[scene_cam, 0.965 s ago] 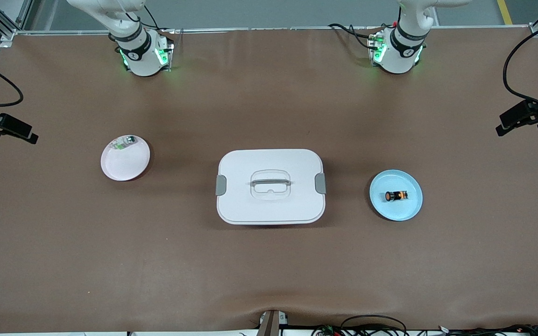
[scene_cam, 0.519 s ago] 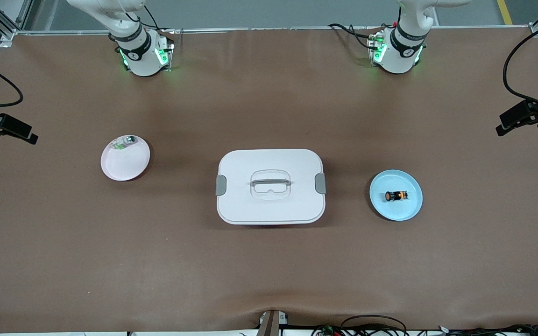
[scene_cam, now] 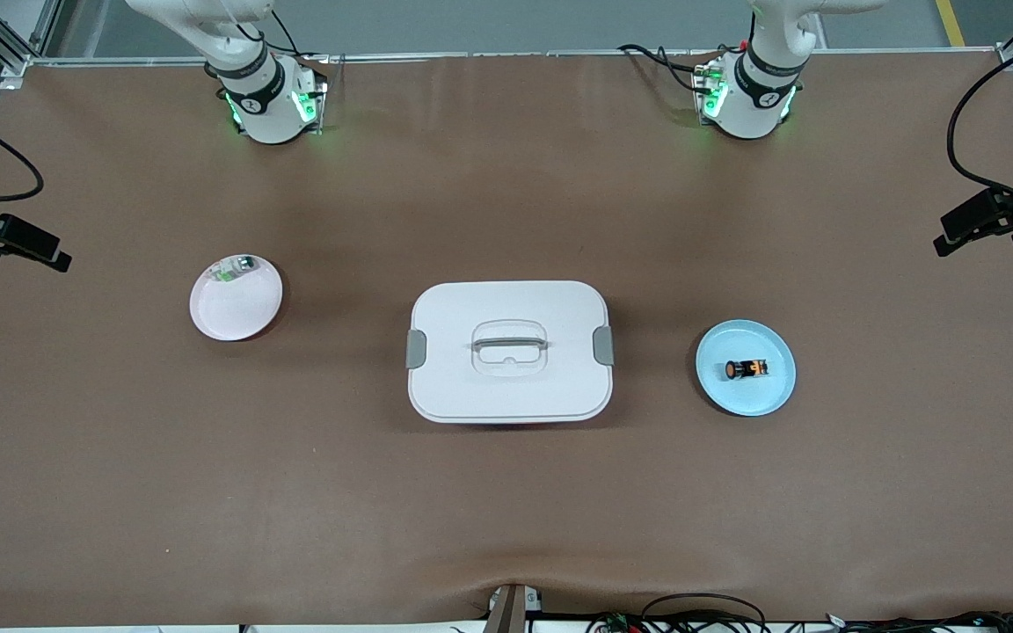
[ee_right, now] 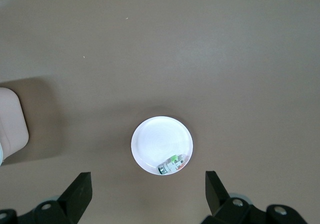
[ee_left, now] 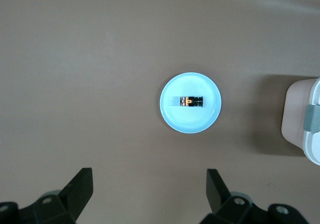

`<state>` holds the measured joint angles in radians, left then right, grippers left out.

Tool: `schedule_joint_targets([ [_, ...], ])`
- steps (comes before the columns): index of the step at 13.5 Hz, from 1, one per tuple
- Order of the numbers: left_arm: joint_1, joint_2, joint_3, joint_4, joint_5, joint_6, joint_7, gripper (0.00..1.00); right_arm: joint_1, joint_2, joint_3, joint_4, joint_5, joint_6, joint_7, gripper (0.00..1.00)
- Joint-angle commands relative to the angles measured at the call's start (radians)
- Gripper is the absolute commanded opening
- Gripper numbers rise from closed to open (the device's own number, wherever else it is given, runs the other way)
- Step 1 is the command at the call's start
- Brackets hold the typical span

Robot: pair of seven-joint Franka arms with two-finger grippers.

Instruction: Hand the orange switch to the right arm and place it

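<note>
While nothing on the bench [scene_cam: 506,510] has shifted over the last second, the orange switch [scene_cam: 746,370] lies untouched on the blue plate [scene_cam: 770,396] toward the left arm's end, so pickup seems not yet begun. From the left wrist, the left end effector [ee_left: 150,196] hangs high over it, fingers apart. From the right wrist, the right end effector [ee_right: 148,198] waits spread above the white plate [ee_right: 150,139].

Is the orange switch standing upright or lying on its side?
Lying on its side: the orange switch rests lengthwise on the blue plate, button end facing sideways.
</note>
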<state>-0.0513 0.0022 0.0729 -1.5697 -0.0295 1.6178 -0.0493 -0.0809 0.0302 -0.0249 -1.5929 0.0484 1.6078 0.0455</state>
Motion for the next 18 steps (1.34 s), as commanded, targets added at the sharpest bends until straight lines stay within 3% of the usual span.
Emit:
schedule_joint_targets([
  [1,-0.002,0.002,-0.001,0.016,-0.017,-0.013,-0.012,1.0,0.0,-0.023,0.003,-0.022,-0.012,0.018,-0.01,1.0],
  [6,-0.015,0.01,-0.032,-0.003,-0.016,-0.08,-0.018,1.0,0.009,-0.024,0.008,-0.021,-0.025,0.033,-0.009,1.0],
  [9,-0.016,0.036,-0.035,-0.055,-0.029,-0.055,-0.017,1.0,0.012,-0.023,0.006,-0.013,-0.025,0.079,-0.009,1.0],
  [11,-0.013,0.05,-0.033,-0.122,-0.096,0.02,-0.014,1.0,0.009,-0.023,0.005,-0.01,-0.024,0.106,-0.009,1.0],
  [16,-0.018,0.05,-0.038,-0.376,-0.099,0.319,-0.001,1.0,0.004,-0.024,0.003,-0.015,-0.024,0.067,-0.003,1.0],
  [18,-0.019,0.085,-0.047,-0.433,-0.093,0.43,-0.001,1.0,0.007,-0.026,0.003,-0.015,-0.024,0.06,-0.006,1.0],
])
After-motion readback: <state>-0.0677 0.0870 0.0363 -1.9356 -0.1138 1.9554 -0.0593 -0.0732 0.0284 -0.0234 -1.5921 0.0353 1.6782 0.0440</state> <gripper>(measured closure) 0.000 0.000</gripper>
